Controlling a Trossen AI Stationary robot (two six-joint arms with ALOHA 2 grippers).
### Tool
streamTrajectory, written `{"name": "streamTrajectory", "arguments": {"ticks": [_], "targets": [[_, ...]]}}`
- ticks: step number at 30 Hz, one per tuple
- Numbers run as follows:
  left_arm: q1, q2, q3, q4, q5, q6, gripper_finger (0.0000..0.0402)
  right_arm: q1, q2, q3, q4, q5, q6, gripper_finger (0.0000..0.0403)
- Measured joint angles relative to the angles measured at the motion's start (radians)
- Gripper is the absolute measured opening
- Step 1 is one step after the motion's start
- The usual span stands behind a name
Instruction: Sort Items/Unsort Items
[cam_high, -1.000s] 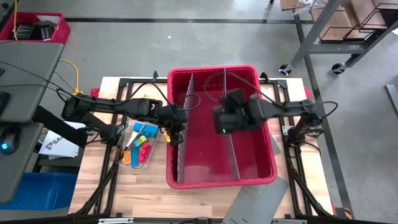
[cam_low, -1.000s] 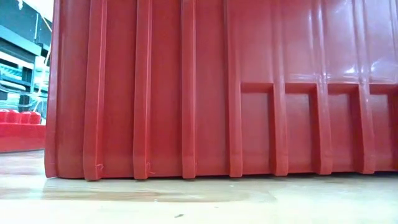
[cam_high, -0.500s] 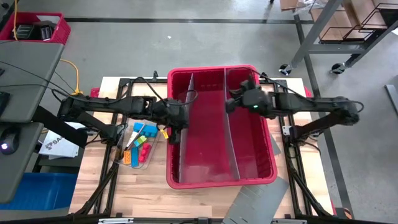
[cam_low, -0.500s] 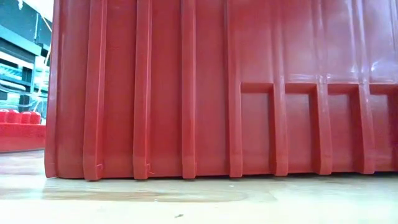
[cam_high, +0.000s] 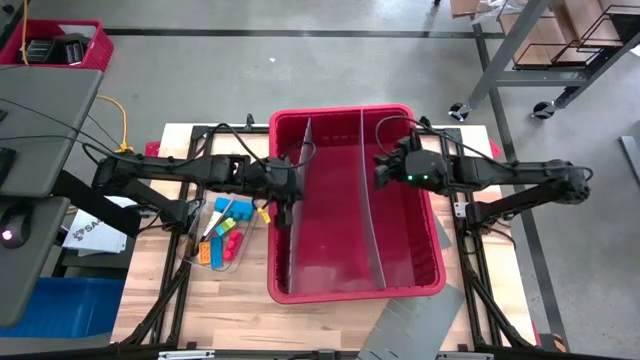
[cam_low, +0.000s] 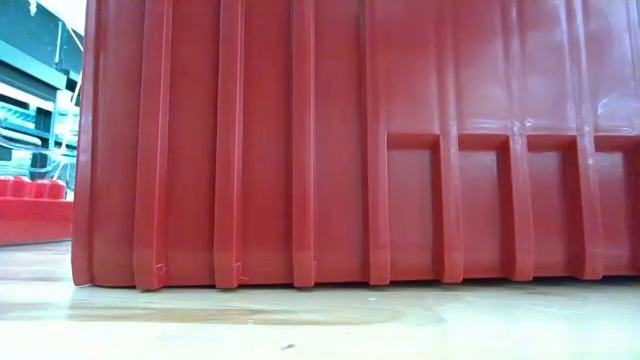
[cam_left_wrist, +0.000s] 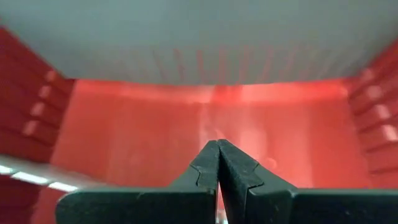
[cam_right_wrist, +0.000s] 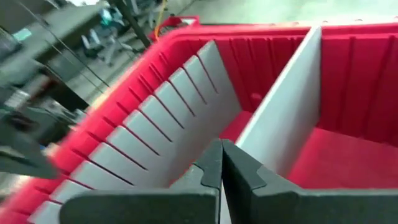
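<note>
Both jaws closed — holding nothing.

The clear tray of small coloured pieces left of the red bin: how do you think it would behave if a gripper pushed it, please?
The clear tray looks thin-walled and shallow, so it would probably slide easily on the smooth wooden table rather than tip. Its load of small blocky pieces seems light, so a push could send it skidding. The loose pieces might shift or rattle inside.
</note>
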Motion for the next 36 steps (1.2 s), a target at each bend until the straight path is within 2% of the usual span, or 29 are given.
{"name": "streamTrajectory", "arguments": {"ticks": [5, 14, 22, 26, 31, 33, 36], "targets": [[0.001, 0.000, 0.000, 0.005, -0.064, -0.010, 0.0000, 0.000, 0.000, 0.050, 0.030, 0.000, 0.063, 0.0000], [0.000, 0.000, 0.001, 0.043, -0.051, 0.086, 0.0000, -0.001, 0.000, 0.122, 0.151, 0.002, 0.092, 0.0000], [0.000, -0.008, 0.001, 0.038, -0.007, 0.137, 0.0000, -0.004, 0.008, 0.125, 0.148, 0.117, 0.147, 0.0008], [0.004, -0.049, 0.001, 0.024, -0.005, 0.165, 0.0000, -0.026, 0.022, 0.125, 0.072, 0.042, 0.200, 0.0050], [0.037, -0.102, 0.002, 0.074, -0.002, 0.179, 0.0000, -0.035, 0.050, 0.125, -0.022, -0.076, 0.212, 0.0140], [0.065, -0.109, 0.002, 0.094, -0.002, 0.147, 0.0000, -0.035, 0.059, 0.125, -0.075, -0.097, 0.195, 0.0173], [0.113, -0.107, 0.002, 0.128, -0.009, 0.007, 0.0000, -0.051, 0.080, 0.125, -0.141, -0.109, 0.177, 0.0203]]}}
